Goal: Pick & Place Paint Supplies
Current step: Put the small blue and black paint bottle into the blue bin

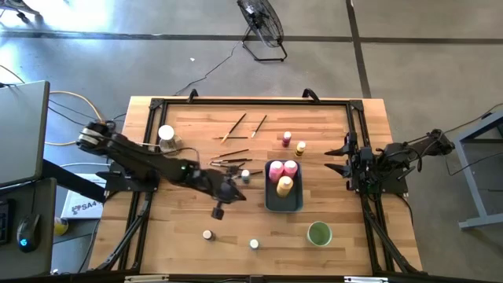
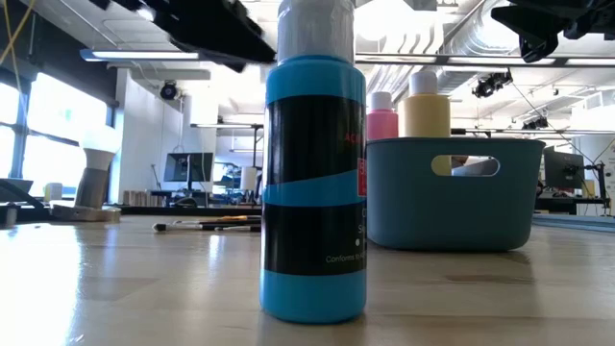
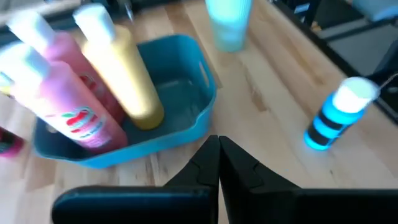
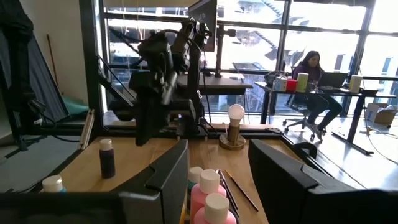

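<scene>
Bottles (image 1: 284, 174) crowding tray's (image 1: 284, 204) far half

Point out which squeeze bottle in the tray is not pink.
The yellow squeeze bottle, standing in the blue-grey tray beside two pink squeeze bottles.

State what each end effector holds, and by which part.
Nothing is held. The left end effector is shut and empty beside the tray; the right end effector is open and empty.

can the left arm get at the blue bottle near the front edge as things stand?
Probably yes. The left gripper hovers shut over mid-table, left of the tray. The blue bottle stands alone on bare wood nearer the front edge, nothing between them. The fingers would need to open first.
</scene>
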